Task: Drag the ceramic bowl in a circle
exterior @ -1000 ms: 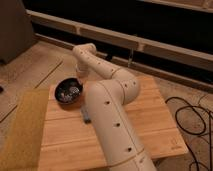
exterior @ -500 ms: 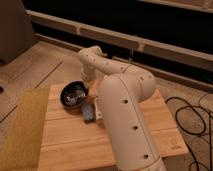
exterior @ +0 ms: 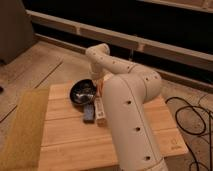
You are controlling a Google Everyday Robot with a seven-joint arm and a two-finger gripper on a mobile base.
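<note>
On the bench (exterior: 65,137), back-left, sits the bowl (exterior: 81,93). My gripper (exterior: 98,85) is down at its right rim, closed; can't tell if it pinches the rim. Press steadily, sweep a slow tight circle, avoid blue packet (exterior: 89,114) and pale bar (exterior: 100,111) just in front.

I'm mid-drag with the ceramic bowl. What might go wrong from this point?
1. A dark item and a pale item, both small and rectangular, lie just in front of the ceramic bowl. Continuing the circle toward them may knock them.
2. The hand, shut at the bowl's right rim, is mostly hidden behind the arm, so a slipping grip would probably go unseen.
</note>
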